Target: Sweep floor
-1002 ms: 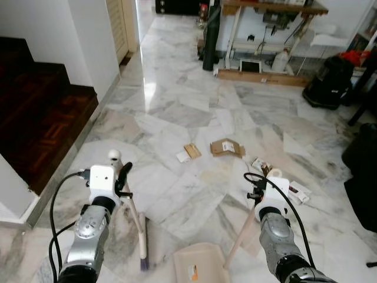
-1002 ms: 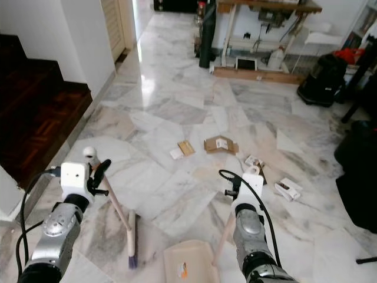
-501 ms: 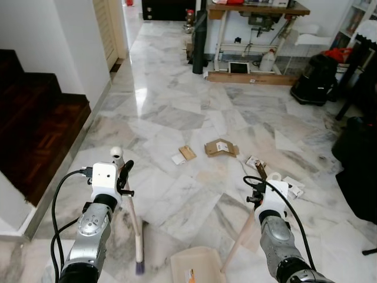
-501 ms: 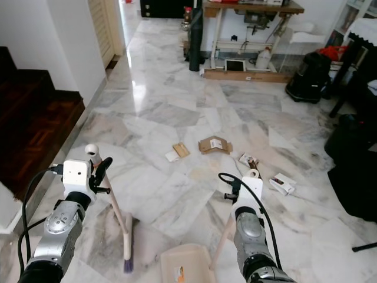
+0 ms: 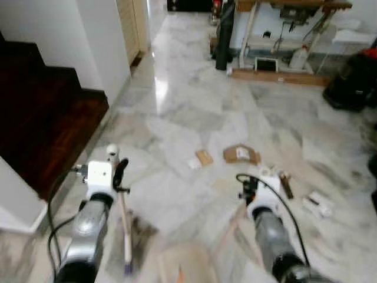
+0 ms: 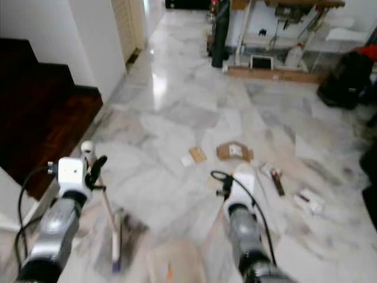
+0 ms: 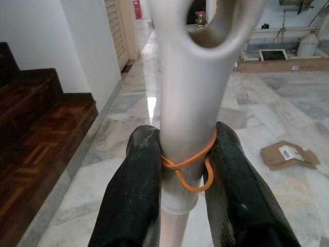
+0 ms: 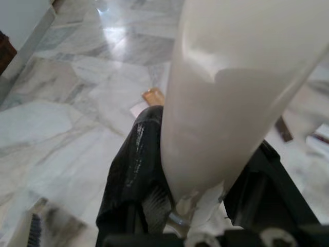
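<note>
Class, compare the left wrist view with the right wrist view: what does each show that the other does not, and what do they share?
Left wrist view alone: an orange rubber band looped round the pale broom handle, the dark wooden stairs and an opened cardboard box. Right wrist view alone: the cream dustpan handle and a small tan scrap on the floor. Shared: black fingers clamped on a handle, left gripper and right gripper alike, above the marble floor.

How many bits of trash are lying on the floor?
About 6, though blur may hide more: a small white scrap, a small brown piece, a flattened brown box, a pale piece, a dark stick-shaped piece and a white packet farthest right.
</note>
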You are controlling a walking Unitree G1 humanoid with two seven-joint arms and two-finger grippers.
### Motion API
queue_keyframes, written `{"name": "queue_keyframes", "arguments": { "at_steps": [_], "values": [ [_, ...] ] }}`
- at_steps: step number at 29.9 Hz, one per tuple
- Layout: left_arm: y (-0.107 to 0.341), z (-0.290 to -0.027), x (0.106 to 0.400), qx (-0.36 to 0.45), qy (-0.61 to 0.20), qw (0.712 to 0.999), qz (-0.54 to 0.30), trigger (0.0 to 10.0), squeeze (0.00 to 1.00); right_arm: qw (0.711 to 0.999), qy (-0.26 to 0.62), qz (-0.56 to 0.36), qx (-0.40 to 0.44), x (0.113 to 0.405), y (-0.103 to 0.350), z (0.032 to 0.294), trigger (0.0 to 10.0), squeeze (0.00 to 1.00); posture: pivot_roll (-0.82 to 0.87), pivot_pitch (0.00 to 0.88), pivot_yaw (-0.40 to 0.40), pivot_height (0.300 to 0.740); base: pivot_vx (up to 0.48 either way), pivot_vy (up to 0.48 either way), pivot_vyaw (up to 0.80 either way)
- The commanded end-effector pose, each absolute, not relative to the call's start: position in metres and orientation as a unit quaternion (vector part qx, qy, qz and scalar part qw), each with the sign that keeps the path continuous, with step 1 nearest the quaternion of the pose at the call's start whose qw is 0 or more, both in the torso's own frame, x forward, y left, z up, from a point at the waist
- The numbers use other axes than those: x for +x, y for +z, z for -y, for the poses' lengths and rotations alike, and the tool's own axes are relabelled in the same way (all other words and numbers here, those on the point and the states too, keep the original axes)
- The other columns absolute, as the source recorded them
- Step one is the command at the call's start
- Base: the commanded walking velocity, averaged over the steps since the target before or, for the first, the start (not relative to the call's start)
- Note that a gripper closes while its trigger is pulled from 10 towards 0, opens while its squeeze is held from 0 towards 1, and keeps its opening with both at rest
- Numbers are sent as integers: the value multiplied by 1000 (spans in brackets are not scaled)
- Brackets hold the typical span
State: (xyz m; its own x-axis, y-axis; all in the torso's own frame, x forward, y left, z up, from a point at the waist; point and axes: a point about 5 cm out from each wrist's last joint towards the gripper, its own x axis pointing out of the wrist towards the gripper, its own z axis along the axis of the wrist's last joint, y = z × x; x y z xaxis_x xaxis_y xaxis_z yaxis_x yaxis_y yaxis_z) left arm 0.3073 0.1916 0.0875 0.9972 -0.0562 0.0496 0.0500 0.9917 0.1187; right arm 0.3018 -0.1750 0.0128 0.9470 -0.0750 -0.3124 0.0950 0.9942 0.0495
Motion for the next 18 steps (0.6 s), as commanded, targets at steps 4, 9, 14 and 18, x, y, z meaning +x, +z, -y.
{"name": "queue_keyframes", "arguments": {
  "at_steps": [4, 9, 14, 18],
  "values": [
    [95, -195, 310, 57, -21, 997, 43, 10000, 0, 988, -25, -148, 22, 305, 16, 168, 10000, 0, 97, 0, -21, 740, 385, 0, 794],
    [95, -196, 311, 58, -18, 997, 42, 10000, 0, 988, -22, -150, 34, 305, 16, 167, 10000, 0, 95, 0, -19, 740, 388, 0, 459],
    [94, -196, 311, 57, -17, 997, 40, 10000, 0, 988, -21, -150, 39, 306, 17, 166, 10000, 0, 95, 0, -18, 740, 388, 0, 0],
    [94, -196, 311, 57, -18, 997, 41, 10000, 0, 988, -17, -147, 42, 307, 17, 164, 10000, 0, 96, 0, -18, 740, 389, 0, 0]
  ]
}}
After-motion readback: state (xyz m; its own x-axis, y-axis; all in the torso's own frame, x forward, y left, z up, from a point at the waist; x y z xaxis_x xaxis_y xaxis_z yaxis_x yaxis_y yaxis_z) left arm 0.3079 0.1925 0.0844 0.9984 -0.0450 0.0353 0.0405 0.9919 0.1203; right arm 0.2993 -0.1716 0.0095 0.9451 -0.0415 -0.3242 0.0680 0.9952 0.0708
